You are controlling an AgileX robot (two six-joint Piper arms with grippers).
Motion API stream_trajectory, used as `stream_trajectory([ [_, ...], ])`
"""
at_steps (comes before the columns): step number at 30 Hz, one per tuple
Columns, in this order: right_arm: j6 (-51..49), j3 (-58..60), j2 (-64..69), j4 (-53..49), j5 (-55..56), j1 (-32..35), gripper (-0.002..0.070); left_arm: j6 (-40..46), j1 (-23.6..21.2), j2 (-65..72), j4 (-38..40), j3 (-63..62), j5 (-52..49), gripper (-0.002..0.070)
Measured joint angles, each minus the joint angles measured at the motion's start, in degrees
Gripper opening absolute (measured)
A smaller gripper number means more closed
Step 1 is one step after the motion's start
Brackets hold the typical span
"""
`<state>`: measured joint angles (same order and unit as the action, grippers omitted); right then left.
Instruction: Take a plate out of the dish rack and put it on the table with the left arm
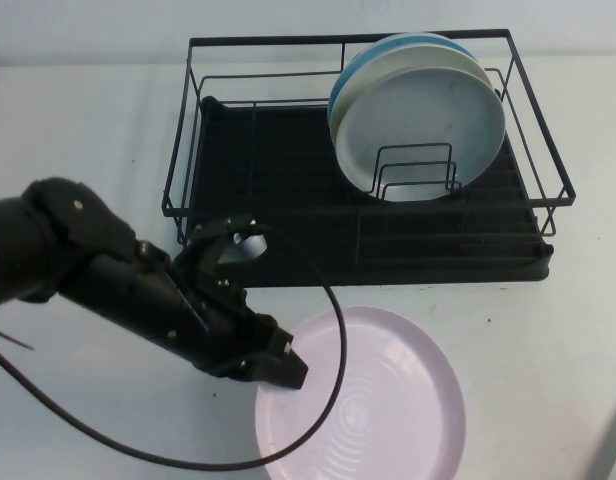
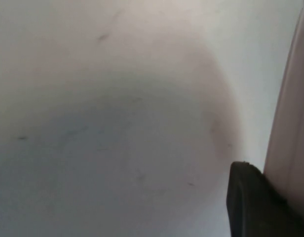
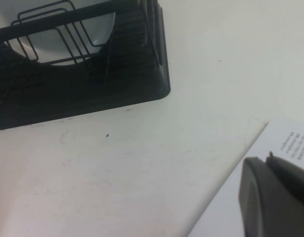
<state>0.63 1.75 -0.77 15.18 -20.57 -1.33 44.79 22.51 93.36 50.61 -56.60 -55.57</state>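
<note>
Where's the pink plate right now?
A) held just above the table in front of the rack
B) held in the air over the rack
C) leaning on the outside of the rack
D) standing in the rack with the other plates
A: the pink plate is held just above the table in front of the dish rack, with the left gripper at its left rim; the right gripper sits off to the side.

My high camera looks down from my side onto the table (image 1: 78, 130) and dish rack (image 1: 358, 160). The left wrist camera sits close above bare table. The right wrist camera faces the dish rack's corner, shared with high.
</note>
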Motion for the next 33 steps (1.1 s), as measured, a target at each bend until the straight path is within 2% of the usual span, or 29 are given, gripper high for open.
stream_trajectory([
  [7,0.0,0.0,0.0,0.0,0.0,0.0,-0.0018,3.82,0.0,1.63,4.13,3.76,14.47,0.0064],
  [9,0.0,0.0,0.0,0.0,0.0,0.0,-0.0018,5.1,0.0,2.08,5.42,3.76,17.1,0.0085],
  [12,0.0,0.0,0.0,0.0,0.0,0.0,-0.0018,6.94,0.0,3.13,5.56,3.76,21.28,0.0193],
  [14,0.0,0.0,0.0,0.0,0.0,0.0,-0.0018,7.52,0.0,3.88,5.56,3.76,23.93,0.0304],
  [16,0.0,0.0,0.0,0.0,0.0,0.0,-0.0018,7.76,0.0,4.42,5.66,3.76,25.79,0.0384],
  [20,0.0,0.0,0.0,0.0,0.0,0.0,-0.0018,8.4,0.0,3.79,3.64,3.76,27.25,0.0441],
  [22,0.0,0.0,0.0,0.0,0.0,0.0,-0.0018,8.4,0.0,2.16,2.07,3.76,26.72,0.0421],
  [24,0.0,0.0,0.0,0.0,0.0,0.0,-0.0018,7.71,0.0,-1.0,0.11,3.76,25.51,0.0348],
  [26,0.0,0.0,0.0,0.0,0.0,0.0,-0.0018,6.72,0.0,-5.32,-2.63,3.76,23.82,0.02],
  [28,0.0,0.0,0.0,0.0,0.0,0.0,-0.0018,6.06,0.0,-9.74,-5.9,3.76,21.78,0.0092],
  [30,0.0,0.0,0.0,0.0,0.0,0.0,-0.0018,4.63,0.0,-14.32,-8.57,3.89,19.93,0.0038],
  [33,0.0,0.0,0.0,0.0,0.0,0.0,-0.0018,2.68,0.0,-22.26,-10.96,5.86,18.96,0.0011],
])
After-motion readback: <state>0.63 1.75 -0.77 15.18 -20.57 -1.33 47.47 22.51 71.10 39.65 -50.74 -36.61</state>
